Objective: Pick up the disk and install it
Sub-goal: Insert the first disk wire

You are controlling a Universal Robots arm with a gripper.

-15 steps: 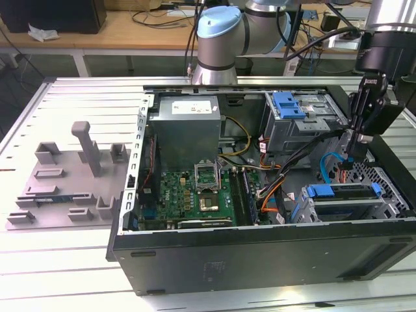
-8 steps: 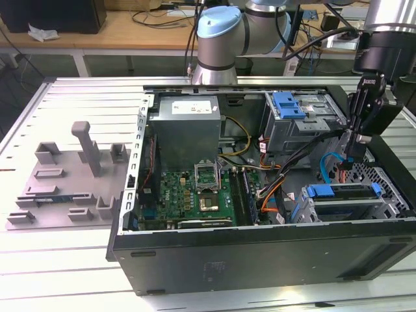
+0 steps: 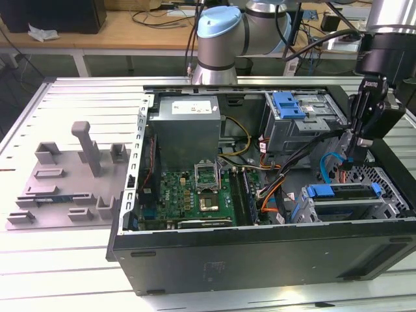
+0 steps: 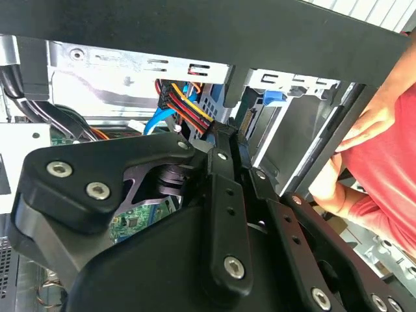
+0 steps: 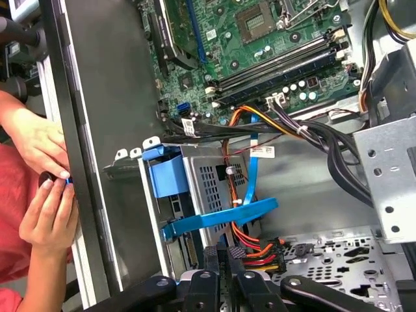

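Note:
The disk point(image 3: 343, 192) sits in the perforated drive cage point(image 3: 390, 195) at the near corner of the open case, on the exterior view's right. Its blue carrier frame shows along the top. In the first wrist view the blue carrier point(image 5: 170, 179) stands at the cage mouth, with a blue cable running past it. My gripper point(image 3: 351, 159) hangs inside the case just above and behind the cage. Its two black fingers are closed on something small, and they point toward a connector with red, orange and yellow wires point(image 4: 188, 110).
A second cage with a blue latch point(image 3: 290, 104) stands at the back, and the grey power supply point(image 3: 188, 127) is to its left. Black and blue cables point(image 5: 312, 133) cross beside my gripper. A person's hands point(image 5: 45, 195) hold a small object beyond the case's edge. A grey fixture plate point(image 3: 65, 175) lies outside the case.

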